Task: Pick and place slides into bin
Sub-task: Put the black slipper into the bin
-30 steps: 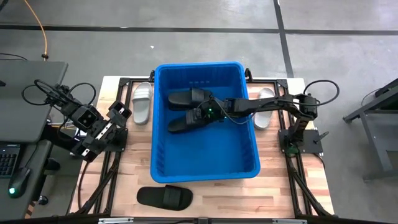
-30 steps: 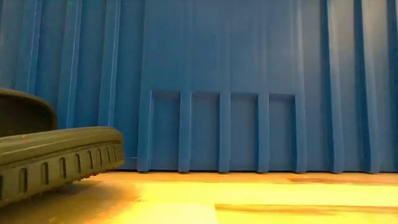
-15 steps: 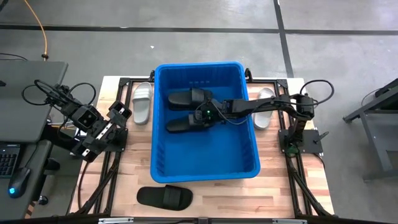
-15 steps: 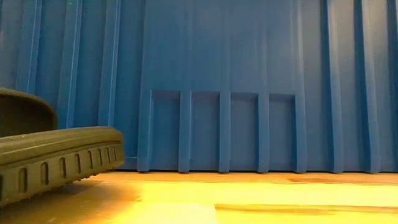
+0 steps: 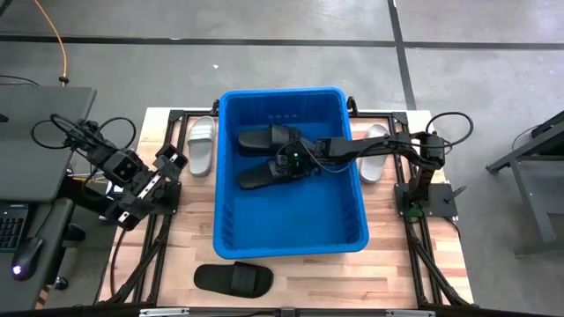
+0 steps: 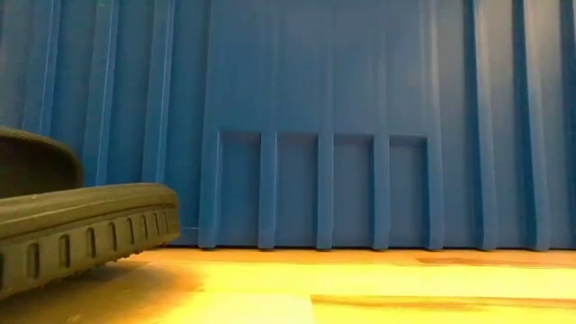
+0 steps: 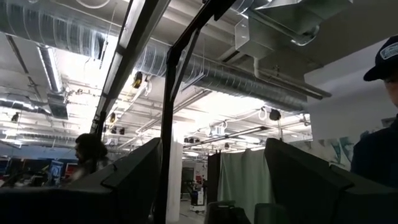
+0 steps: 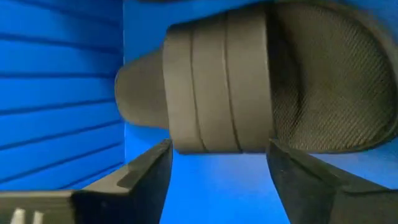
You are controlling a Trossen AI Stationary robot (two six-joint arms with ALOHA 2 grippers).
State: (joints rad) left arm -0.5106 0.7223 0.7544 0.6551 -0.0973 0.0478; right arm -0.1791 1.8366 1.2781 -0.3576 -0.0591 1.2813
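The blue bin [image 5: 291, 239] stands mid-table; the low view shows its near wall [image 6: 360, 117]. Two black slides lie on its floor at the far end, one [image 5: 264, 138] behind the other [image 5: 254, 176]. My right gripper [image 5: 282, 165] reaches into the bin over the nearer one, open. In its wrist view its fingers [image 8: 146, 177] stand on either side of that slide's ribbed strap [image 8: 217, 87]. A pale slide [image 5: 201, 145] lies left of the bin. Another [image 5: 374, 154] lies right of it, partly under my right arm. A black slide [image 5: 233, 279] rests near the front edge. My left gripper [image 5: 145, 189] waits open at the left.
The black slide's ribbed sole [image 6: 81, 225] fills the low view's left, on the wooden table top [image 6: 360, 288]. The left wrist view looks up at the ceiling, with a person [image 7: 379, 124] at its edge. A desk with a keyboard [image 5: 11, 224] stands left of the table.
My right gripper has opened inside the bin and let go of the nearer black slide. That slide now lies on the bin floor beside the other one. The arm has hardly shifted.
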